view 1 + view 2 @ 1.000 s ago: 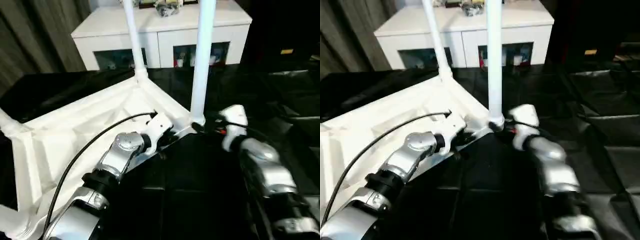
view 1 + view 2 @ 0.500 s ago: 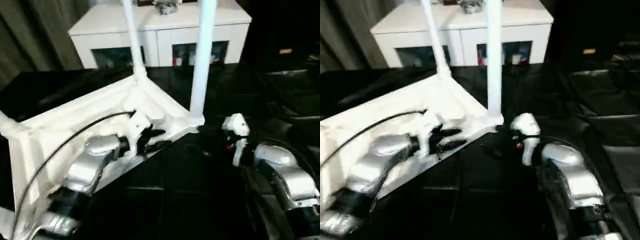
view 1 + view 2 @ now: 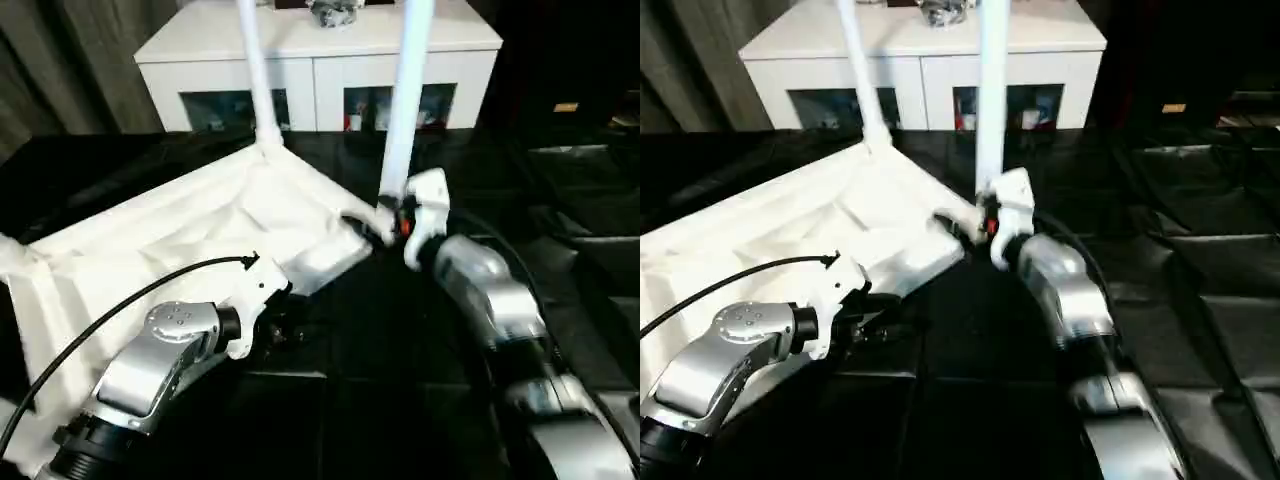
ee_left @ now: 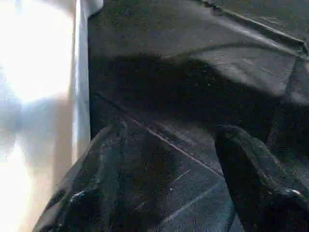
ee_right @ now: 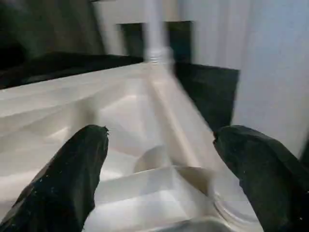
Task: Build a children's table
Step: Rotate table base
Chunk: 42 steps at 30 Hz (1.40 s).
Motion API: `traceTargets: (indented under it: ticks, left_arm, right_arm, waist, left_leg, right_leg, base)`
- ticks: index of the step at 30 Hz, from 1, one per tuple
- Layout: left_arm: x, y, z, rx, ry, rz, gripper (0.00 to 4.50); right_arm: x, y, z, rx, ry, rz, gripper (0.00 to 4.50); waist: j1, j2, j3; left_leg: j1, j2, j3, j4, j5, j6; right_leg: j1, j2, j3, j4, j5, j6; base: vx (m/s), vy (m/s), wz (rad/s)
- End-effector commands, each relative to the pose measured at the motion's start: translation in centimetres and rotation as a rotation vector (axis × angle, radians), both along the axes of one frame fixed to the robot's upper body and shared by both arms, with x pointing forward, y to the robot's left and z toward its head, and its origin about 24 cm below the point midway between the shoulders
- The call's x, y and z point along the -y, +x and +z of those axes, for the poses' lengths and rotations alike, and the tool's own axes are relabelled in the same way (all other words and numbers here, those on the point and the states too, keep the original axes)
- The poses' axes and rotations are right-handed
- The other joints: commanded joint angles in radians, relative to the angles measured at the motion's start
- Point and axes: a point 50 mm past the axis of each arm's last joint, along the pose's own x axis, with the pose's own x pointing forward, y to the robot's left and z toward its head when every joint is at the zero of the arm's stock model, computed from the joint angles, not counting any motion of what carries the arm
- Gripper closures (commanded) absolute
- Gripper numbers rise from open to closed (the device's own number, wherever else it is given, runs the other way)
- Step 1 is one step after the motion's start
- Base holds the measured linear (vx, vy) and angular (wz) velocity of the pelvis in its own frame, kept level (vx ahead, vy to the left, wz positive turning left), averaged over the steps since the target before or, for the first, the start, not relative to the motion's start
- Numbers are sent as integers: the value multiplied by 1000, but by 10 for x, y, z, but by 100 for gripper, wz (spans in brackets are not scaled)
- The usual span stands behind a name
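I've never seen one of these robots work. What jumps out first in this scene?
The big white tabletop, lying upside down on the dark floor with two white legs rising from its far corners. The right gripper reaches for the nearer leg's base with open jaws, and a white cabinet stands behind.

Left arm (image 3: 150,375): rounded silver metal forearm shell, a round cap with small screw holes on its upper face, a black ring joint towards the elbow. A thin black cable (image 3: 110,315) arcs above it to a white plastic wrist block (image 3: 250,295).

Right arm (image 3: 490,300): matching silver shells in segments, black joints between them, a white wrist housing (image 3: 428,205) with a small red mark.

Gripper fingers (image 5: 67,179): matt black, blunt, lightly scuffed.
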Motion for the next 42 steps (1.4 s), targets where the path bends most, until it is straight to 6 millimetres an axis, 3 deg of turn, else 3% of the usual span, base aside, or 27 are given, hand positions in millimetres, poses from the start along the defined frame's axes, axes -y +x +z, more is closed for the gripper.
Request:
traceTargets:
  ticks: [1,6,7,12,15,16,18,20,24,29,33,34,35,37,42]
  left_arm:
    - [1,0,4,12,0,12,89]
    - [4,0,5,33,-20,20,47]
    - [5,0,5,37,-26,24,42]
    - [8,1,10,72,-67,25,4]
    - [8,2,10,78,-63,34,4]
    - [7,4,10,84,-51,47,4]
    - [7,5,9,86,-46,53,4]
    - [7,4,8,85,-47,52,4]
    - [7,4,7,83,-46,48,1]
    - [8,4,7,77,-44,39,1]
    - [9,3,5,68,-37,32,1]
    - [9,3,4,67,-35,32,1]
    - [8,2,4,66,-34,34,1]
    - [7,1,4,65,-32,39,1]
    - [5,-2,3,61,-28,52,1]
  right_arm:
    - [27,9,3,12,-18,-179,29]
    - [66,17,2,-13,-82,-404,29]
    - [73,17,2,-13,-89,-440,29]
    - [94,19,8,4,-83,-506,29]
    - [82,20,9,11,-38,-374,29]
    - [69,16,3,-10,-72,-225,29]
    - [58,8,-7,-41,-137,-31,29]
    - [55,3,-12,-47,-157,45,29]
    - [48,-1,-8,-37,-66,125,14]
    - [25,-1,2,4,-7,267,14]
    - [2,10,9,3,22,297,14]
    - [-3,13,10,-3,20,294,14]
    - [-8,17,13,-2,22,270,14]
    - [-14,23,19,2,30,222,14]
    - [-24,35,36,8,64,106,14]
  waist:
    - [-3,-16,-73]
    - [3,-23,-75]
    - [2,-29,-76]
    - [-12,-37,-75]
    - [-26,-39,-73]
    - [-29,-41,-73]
    - [-28,-39,-73]
    - [-23,-37,-74]
    - [-14,-34,-74]
    - [-10,-31,-70]
    - [-17,-31,-68]
    - [-18,-33,-68]
    - [-20,-42,-66]
    - [-19,-35,-66]
    - [-19,-39,-67]
  left_leg:
    - [35,51,-22,-69,-85,39]
    - [29,45,-21,-64,-64,40]
    - [26,44,-21,-62,-60,43]
    - [18,43,-22,-58,-78,74]
    - [15,44,-22,-56,-99,101]
    - [14,44,-23,-55,-104,111]
    - [15,48,-24,-56,-96,114]
    - [19,53,-25,-55,-92,122]
    - [25,56,-25,-56,-97,112]
    - [25,56,-27,-62,-161,80]
    - [24,56,-29,-65,-194,53]
    - [25,55,-29,-65,-207,45]
    - [25,56,-28,-67,-214,41]
    - [26,56,-30,-68,-213,34]
    - [26,56,-29,-69,-196,21]
  right_leg:
    - [34,-51,42,-54,-50,-260]
    - [41,-46,39,-50,-36,-247]
    - [44,-48,39,-48,-27,-246]
    - [51,-51,37,-52,-47,-257]
    - [52,-50,36,-52,-59,-268]
    - [53,-49,34,-52,-63,-273]
    - [52,-50,35,-52,-61,-277]
    - [49,-48,34,-50,-48,-280]
    - [45,-46,36,-48,-46,-294]
    - [42,-51,37,-54,-106,-276]
    - [39,-53,38,-55,-146,-281]
    - [39,-54,39,-55,-162,-283]
    - [38,-53,39,-58,-171,-281]
    - [36,-55,40,-56,-183,-280]
    - [35,-52,40,-47,-134,-280]
  base:
    - [0,0,0]
    - [0,0,0]
    - [0,0,0]
    - [0,0,0]
    - [0,0,0]
    - [0,0,0]
    - [0,0,0]
    - [0,0,0]
    - [0,0,0]
    - [0,0,0]
    - [0,0,0]
    - [0,0,0]
    - [0,0,0]
    - [0,0,0]
    - [0,0,0]
